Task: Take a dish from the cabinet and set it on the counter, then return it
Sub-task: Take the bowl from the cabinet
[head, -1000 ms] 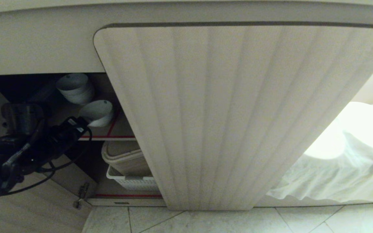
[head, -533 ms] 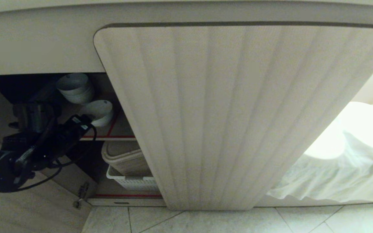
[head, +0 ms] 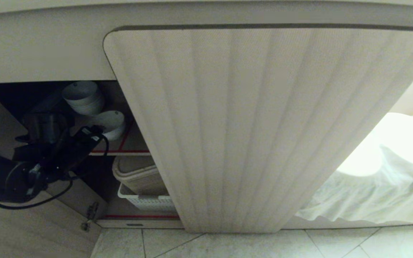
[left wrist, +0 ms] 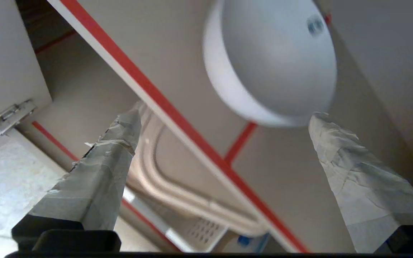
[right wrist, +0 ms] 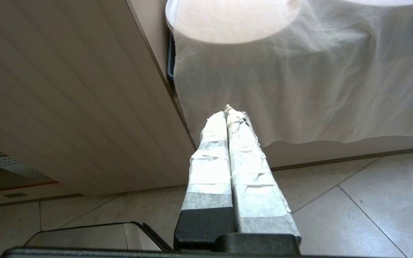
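The dish (head: 109, 123), a small white bowl with a dark mark inside its rim, sits on the upper red-edged shelf (head: 127, 151) of the open cabinet. My left arm (head: 16, 179) reaches into the opening from the lower left. In the left wrist view my left gripper (left wrist: 225, 111) is open, its taped fingers (left wrist: 353, 172) spread wide just short of the dish (left wrist: 274, 64), one tip close to its side. Nothing is held. My right gripper (right wrist: 228, 111) hangs shut above the floor by the closed ribbed door (head: 256, 125). The counter's top is out of view.
A stack of white bowls (head: 82, 96) stands behind the dish. Below the shelf sit a beige bin (head: 138, 175) and a white perforated basket (head: 145, 202). The open door (head: 31, 229) swings out at the left. A white cloth (head: 382, 186) hangs at the right.
My left arm has pushed further into the cabinet toward the dish. The dish and the stack have not moved.
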